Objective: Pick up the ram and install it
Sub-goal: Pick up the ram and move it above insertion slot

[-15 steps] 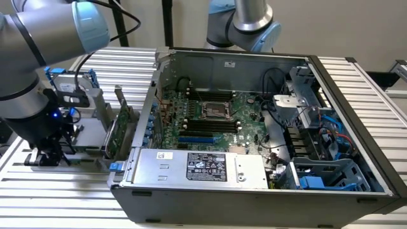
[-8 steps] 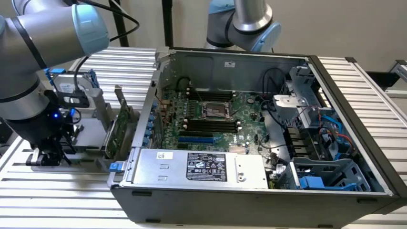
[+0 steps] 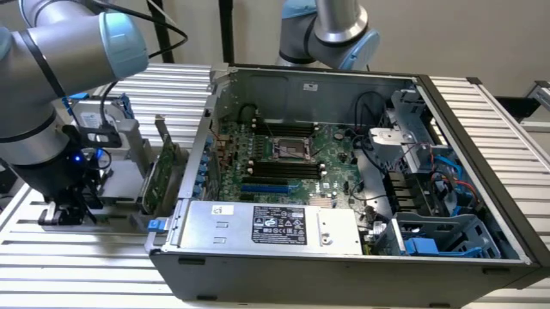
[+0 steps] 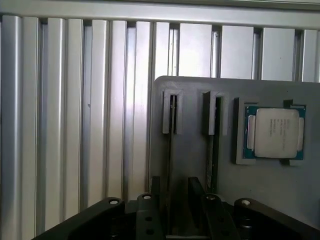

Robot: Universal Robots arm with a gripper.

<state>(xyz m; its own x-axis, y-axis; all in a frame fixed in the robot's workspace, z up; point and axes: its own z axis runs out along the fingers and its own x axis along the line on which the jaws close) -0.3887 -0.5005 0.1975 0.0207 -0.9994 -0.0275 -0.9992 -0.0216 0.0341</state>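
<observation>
In the wrist view a grey holder block (image 4: 190,165) has two narrow slots. A ram stick (image 4: 172,127) stands edge-on in one slot and a second thin stick (image 4: 216,135) in the other. My gripper (image 4: 176,192) hangs just above the block, open, with one dark finger on each side of the first ram stick and a gap left around it. In the exterior view my gripper (image 3: 73,207) is low over the table at the exterior view's left, outside the open computer case (image 3: 344,270). The motherboard's black and blue memory slots (image 3: 277,172) lie inside the case.
A processor chip (image 4: 275,132) sits in a recess of the holder block beside the slots. A larger green card (image 3: 163,170) stands upright between my arm and the case wall. A power supply (image 3: 266,225), cables and a drive cage (image 3: 438,238) crowd the case. The table is slatted aluminium (image 4: 60,110).
</observation>
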